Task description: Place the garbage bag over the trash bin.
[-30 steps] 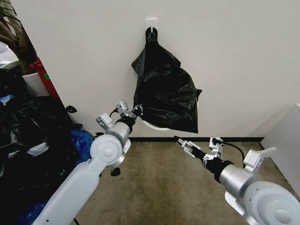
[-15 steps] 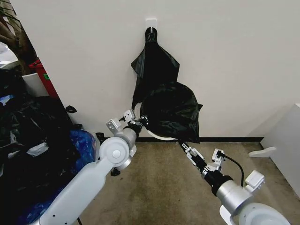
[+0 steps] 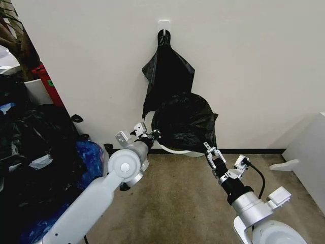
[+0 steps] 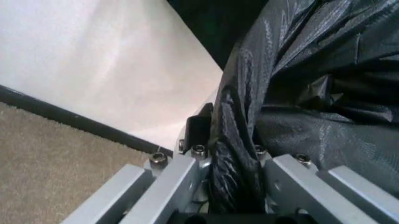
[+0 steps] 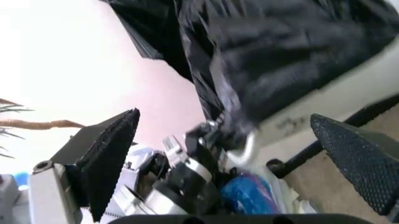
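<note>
The garbage bag [image 3: 185, 122] is a crinkly black sheet draped over the trash bin [image 3: 179, 150], whose white rim shows below the bag by the wall. My left gripper [image 3: 152, 134] is shut on the bag's left edge. In the left wrist view the black plastic [image 4: 234, 172] is bunched between its fingers. My right gripper [image 3: 212, 150] is open just below the bag's lower right corner. In the right wrist view its two black pads [image 5: 106, 158] stand wide apart, with the bag [image 5: 281, 46] and the bin's white wall [image 5: 349, 88] beyond them.
Flat black bags [image 3: 165, 76] hang from a white hook [image 3: 163, 23] on the wall above the bin. To the left are a heap of black sacks [image 3: 30, 152], a blue bag [image 3: 89, 152] and a red container [image 3: 48, 81]. A white cabinet [image 3: 310, 152] stands at the right. The floor is carpet.
My left gripper has brought the bag and bin down and slightly right. My right gripper has risen a little near the bag's lower right corner.
</note>
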`<state>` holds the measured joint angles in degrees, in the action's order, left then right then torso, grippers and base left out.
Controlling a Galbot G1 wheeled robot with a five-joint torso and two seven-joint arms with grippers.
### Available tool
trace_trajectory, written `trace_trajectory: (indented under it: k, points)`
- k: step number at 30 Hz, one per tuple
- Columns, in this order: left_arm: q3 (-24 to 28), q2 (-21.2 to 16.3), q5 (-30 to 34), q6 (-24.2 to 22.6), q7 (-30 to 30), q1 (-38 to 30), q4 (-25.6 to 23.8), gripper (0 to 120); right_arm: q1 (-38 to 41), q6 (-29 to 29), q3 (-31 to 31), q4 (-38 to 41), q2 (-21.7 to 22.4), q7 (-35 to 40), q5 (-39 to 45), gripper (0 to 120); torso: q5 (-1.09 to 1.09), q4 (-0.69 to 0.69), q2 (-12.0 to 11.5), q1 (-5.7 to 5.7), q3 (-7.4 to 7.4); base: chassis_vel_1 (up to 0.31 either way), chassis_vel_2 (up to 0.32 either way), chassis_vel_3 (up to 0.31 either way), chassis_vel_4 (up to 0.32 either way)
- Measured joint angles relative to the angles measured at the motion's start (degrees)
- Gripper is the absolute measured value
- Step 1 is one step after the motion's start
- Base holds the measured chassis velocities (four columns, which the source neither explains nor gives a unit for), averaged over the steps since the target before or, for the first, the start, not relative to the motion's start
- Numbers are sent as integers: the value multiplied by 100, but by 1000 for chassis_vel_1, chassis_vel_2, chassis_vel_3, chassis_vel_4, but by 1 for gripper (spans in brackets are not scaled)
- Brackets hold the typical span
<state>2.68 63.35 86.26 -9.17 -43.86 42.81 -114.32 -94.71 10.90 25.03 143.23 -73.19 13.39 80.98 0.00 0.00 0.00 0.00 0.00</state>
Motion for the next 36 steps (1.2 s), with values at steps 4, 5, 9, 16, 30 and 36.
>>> trace_trajectory:
  k: [4,5,9,16,30,36]
  points:
    - [1,39,68,0,-22,-68,17,1,-66,29,-13,0,-26,-112,-66,99,0,-1,0,0,0,0,0,0,0]
    - [2,51,103,0,-36,-77,17,1,-55,25,-5,0,-38,-173,-92,99,0,-1,0,0,0,0,0,0,0]
    - [8,70,185,-1,-63,-79,9,1,6,-27,22,-23,-69,-412,-242,98,0,0,0,0,0,0,0,0,0]
    - [-13,64,441,-18,-138,-132,-12,1,-72,-147,12,-349,-88,-1074,-844,98,1,-1,0,0,0,0,0,0,0]
    - [-8,113,466,-55,-126,-159,9,1,35,-298,26,-526,-118,-1314,-891,86,0,0,0,0,0,0,0,0,0]
    - [-17,107,464,-74,-112,-143,13,1,70,-306,26,-538,-120,-1322,-875,74,0,-1,0,0,0,0,0,0,0]
